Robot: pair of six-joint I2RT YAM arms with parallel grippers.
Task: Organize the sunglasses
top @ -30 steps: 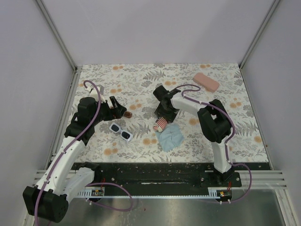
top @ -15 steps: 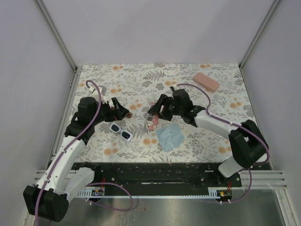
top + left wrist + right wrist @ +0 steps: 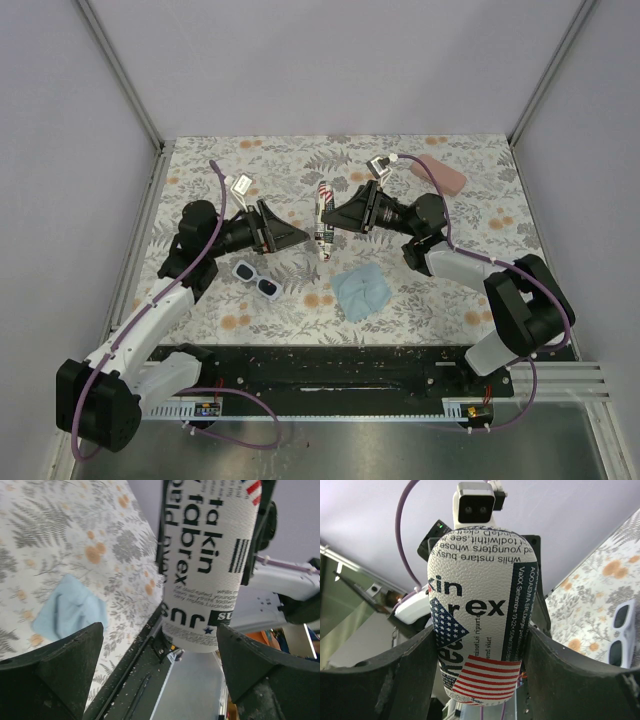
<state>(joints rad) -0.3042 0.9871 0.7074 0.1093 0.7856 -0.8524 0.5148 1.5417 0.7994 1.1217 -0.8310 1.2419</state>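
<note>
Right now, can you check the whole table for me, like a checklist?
Surface: flowery table cover, lying flat.
Job's things: white sunglasses lie on the cover; brown pair not seen.
Clutter: blue cloth and pink case on the cover; stars-and-stripes pouch up in the air.
Grippers: right gripper shut on the pouch; left gripper open, its fingertips still short of it.
Cables: purple cable loops along each arm.
Surroundings: pale walls, metal posts.
</note>
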